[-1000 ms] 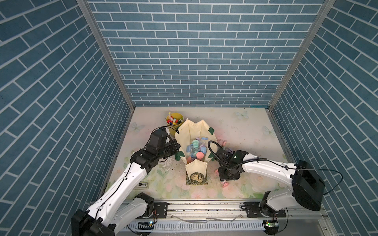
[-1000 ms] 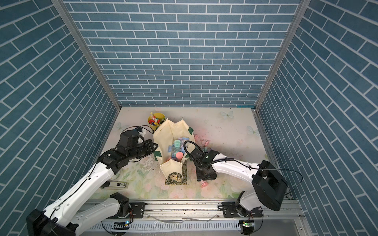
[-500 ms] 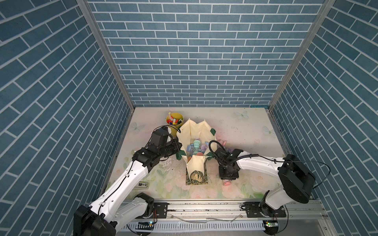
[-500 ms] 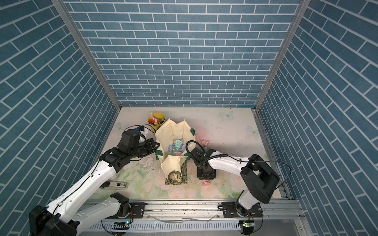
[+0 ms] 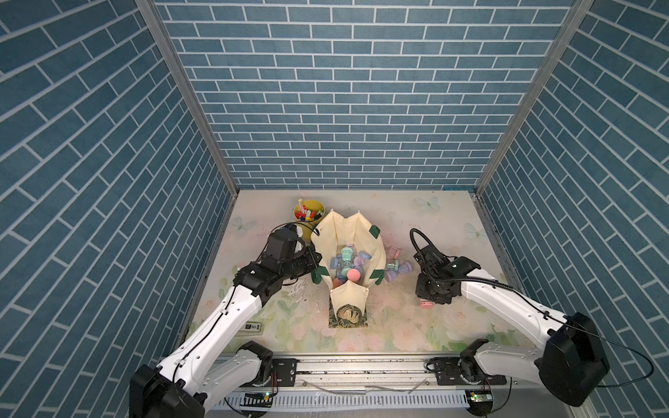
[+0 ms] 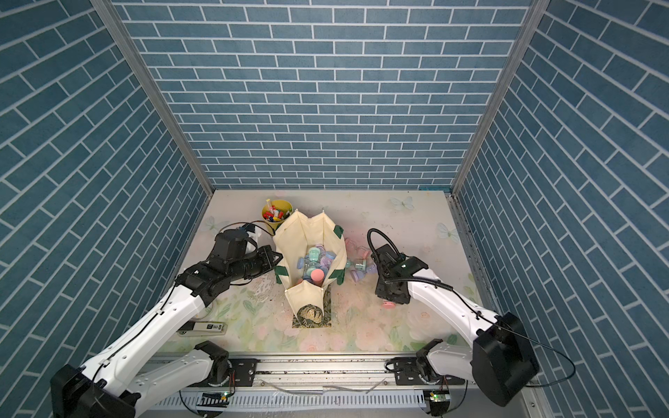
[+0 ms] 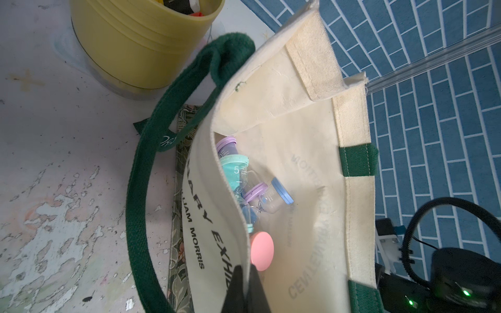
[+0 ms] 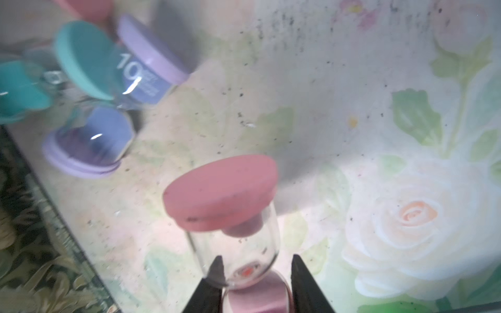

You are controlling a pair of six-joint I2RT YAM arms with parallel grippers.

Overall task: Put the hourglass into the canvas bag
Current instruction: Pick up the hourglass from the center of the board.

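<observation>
1. Both top views: bright, even light, sharp; the blue brick-pattern walls [image 5: 344, 90] [image 6: 325, 90] bow toward the edges.
2. Right wrist view: the pink-capped glass hourglass [image 8: 225, 200] between the jaws is slightly soft, with a grey shadow beyond it; the lilac-capped hourglass [image 8: 151, 54] farther out is blurred and glinting.
3. Left wrist view: the cream canvas bag [image 7: 298, 135] ahead of the jaws is sharp.

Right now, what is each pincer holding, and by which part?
The right pincer grips the pink hourglass at its glass waist; the left pincer pinches the canvas bag by its rim.
</observation>
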